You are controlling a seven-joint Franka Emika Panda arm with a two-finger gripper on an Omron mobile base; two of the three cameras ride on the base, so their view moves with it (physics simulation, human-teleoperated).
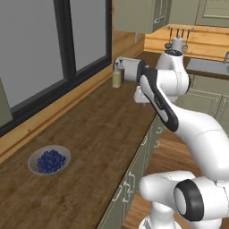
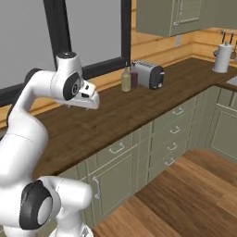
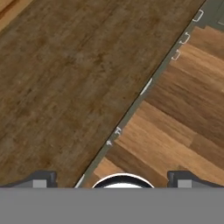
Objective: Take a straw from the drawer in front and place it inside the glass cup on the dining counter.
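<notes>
While the arm (image 2: 41, 106) hangs over the worktop (image 1: 89, 134), gripper (image 3: 112, 181) fingers spread wide with nothing between, drawer (image 2: 116, 149) shut below the worktop's edge, bowl of blueberries (image 1: 49, 160) left, toaster (image 2: 149, 74) beyond.

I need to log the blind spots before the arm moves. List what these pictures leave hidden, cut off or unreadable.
- Gripper, hand view: just the finger tips rise at the bottom edge, set wide apart.
- Drawer, right base view: front shut, so its contents are hidden.
- Toaster, left base view: the arm covers its right part.
- Bottle, right base view: label too small to read.
- Bowl of blueberries, left base view: berries blur together.
</notes>
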